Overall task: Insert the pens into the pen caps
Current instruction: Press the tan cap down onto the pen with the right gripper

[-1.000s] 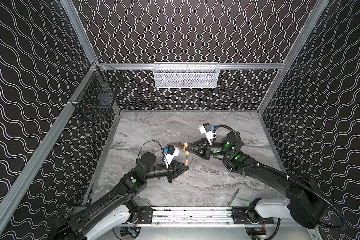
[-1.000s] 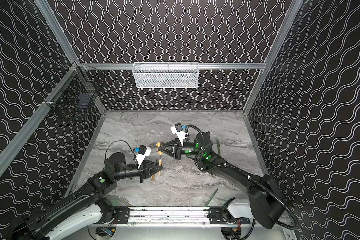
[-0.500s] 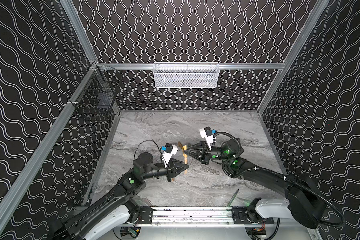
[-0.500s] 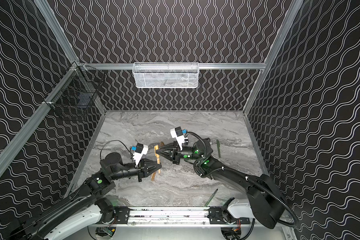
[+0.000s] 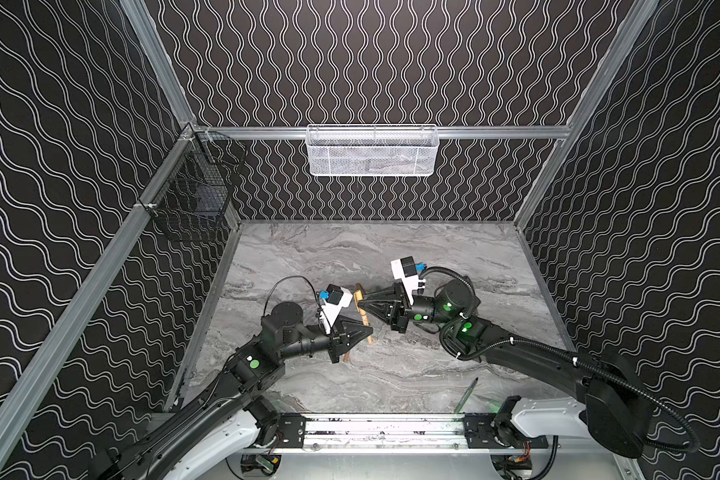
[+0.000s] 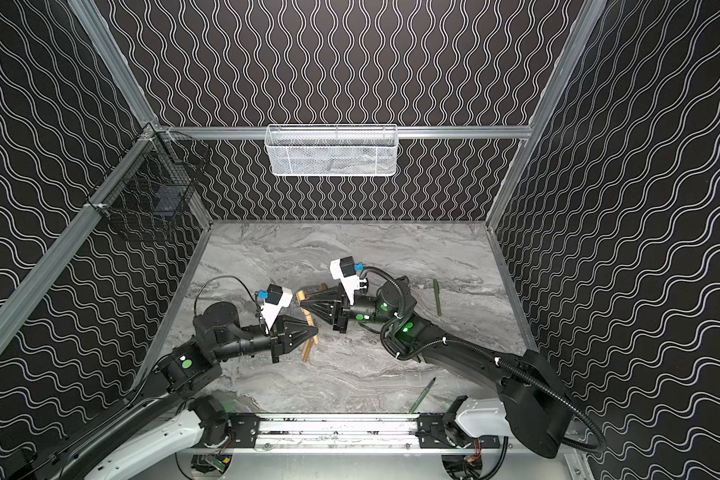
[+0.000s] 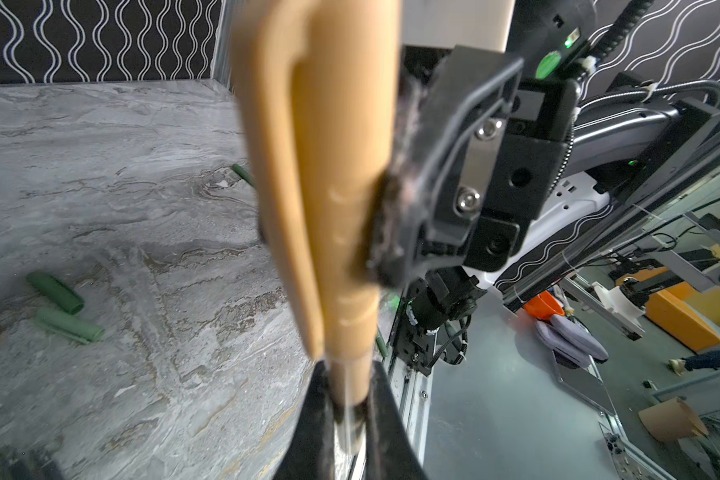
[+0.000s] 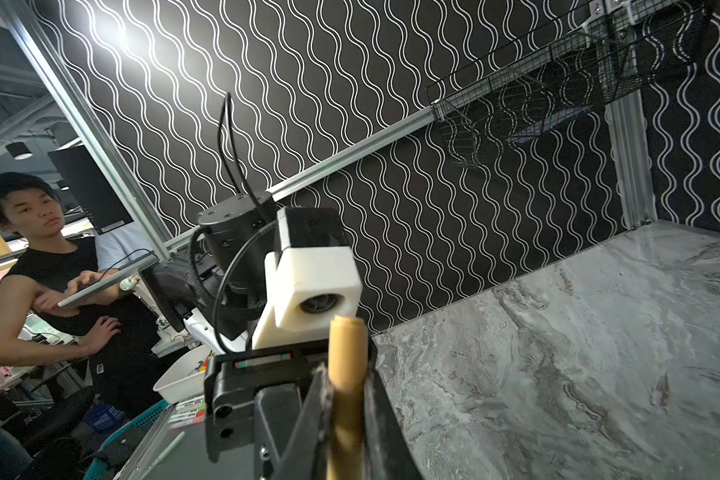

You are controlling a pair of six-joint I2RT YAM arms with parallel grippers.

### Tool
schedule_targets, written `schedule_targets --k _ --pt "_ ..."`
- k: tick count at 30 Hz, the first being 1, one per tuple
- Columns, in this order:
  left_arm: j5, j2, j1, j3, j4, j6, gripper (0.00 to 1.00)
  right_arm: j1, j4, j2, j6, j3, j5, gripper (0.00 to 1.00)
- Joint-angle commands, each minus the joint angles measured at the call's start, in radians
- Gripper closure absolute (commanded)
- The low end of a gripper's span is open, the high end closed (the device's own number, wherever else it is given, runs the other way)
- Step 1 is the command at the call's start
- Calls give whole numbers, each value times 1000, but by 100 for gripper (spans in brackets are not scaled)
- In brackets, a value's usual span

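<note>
Your left gripper (image 5: 368,332) is clamped on the tan pen (image 7: 347,376), low on its barrel. Your right gripper (image 5: 360,306) is clamped on the tan cap (image 7: 329,166), which sits over the pen's other end. The pair appears to hang above the table (image 5: 391,257), mid-way between your two arms. What matters now is the shared axis. In both top views pen and cap make one straight line, running from the left jaws away toward the back wall and leaning a little to the left. The cap lies straight beyond your left gripper along that line, and each gripper comes in across it from its own side. The pen's dark tip does not show, so it is probably already inside the cap. Only a short stretch of barrel is bare between the cap's mouth and the left jaws. You cannot tell from here whether the cap is fully home. If it needs more, press the two grippers toward each other strictly along that line, since a sideways push would likely cock the cap. Two green caps (image 7: 55,291) and a green pen (image 5: 468,392) lie on the table, uncapped work left for you.
</note>
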Motion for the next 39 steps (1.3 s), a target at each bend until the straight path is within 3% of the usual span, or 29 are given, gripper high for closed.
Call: schedule_targets --k 1,15,39 --pt "-74 -26 2 25 203 66 100 6 -252 -5 -31 -16 14 100" --pt "-75 -58 2 20 247 73 100 18 -279 18 -36 -3 27 100" --pt "-92 -54 3 131 258 212 100 36 -340 40 -61 -8 65 100"
